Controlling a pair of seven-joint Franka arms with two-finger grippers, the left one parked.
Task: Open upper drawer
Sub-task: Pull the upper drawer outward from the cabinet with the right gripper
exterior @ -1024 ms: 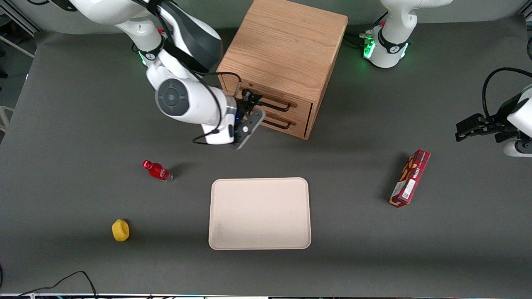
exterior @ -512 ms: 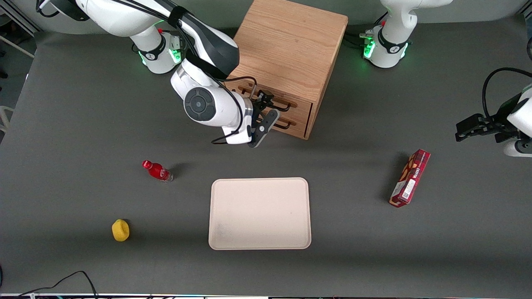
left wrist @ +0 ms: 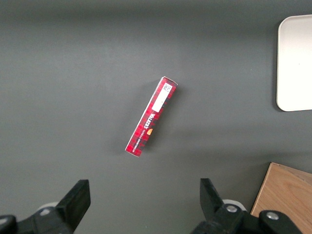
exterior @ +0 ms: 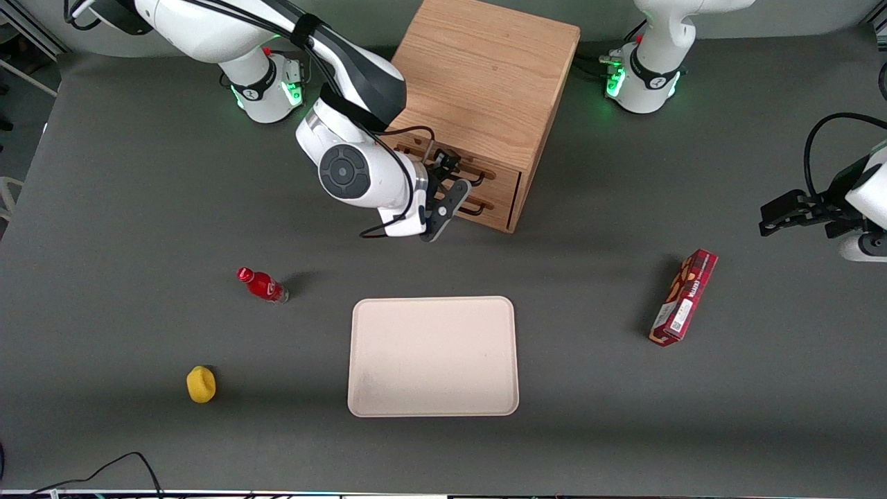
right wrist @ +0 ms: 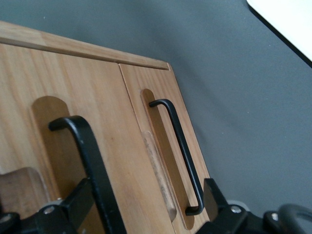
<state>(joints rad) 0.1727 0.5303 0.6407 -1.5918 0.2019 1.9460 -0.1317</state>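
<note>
The light oak cabinet [exterior: 478, 76] has two alike drawers, both flush in its front. The upper drawer [exterior: 504, 177] has a thin black wire handle [exterior: 474, 178]; the lower drawer [exterior: 496, 216] sits under it. My right gripper [exterior: 454, 183] is open, right in front of the drawer fronts at handle height. In the right wrist view the gripper [right wrist: 144, 210] faces the oak front. The upper handle [right wrist: 92, 165] lies between the fingers, close against one finger [right wrist: 73, 204]. The lower handle [right wrist: 180, 151] ends near the other finger [right wrist: 214, 200].
A cream tray [exterior: 433, 357] lies nearer the front camera than the cabinet. A red bottle [exterior: 262, 285] and a yellow object [exterior: 201, 384] lie toward the working arm's end. A red box [exterior: 683, 296] lies toward the parked arm's end, also in the left wrist view [left wrist: 148, 119].
My right arm has swung along the cabinet front toward the parked arm's end, bringing the open gripper in over the drawer handles. The drawers have not moved.
</note>
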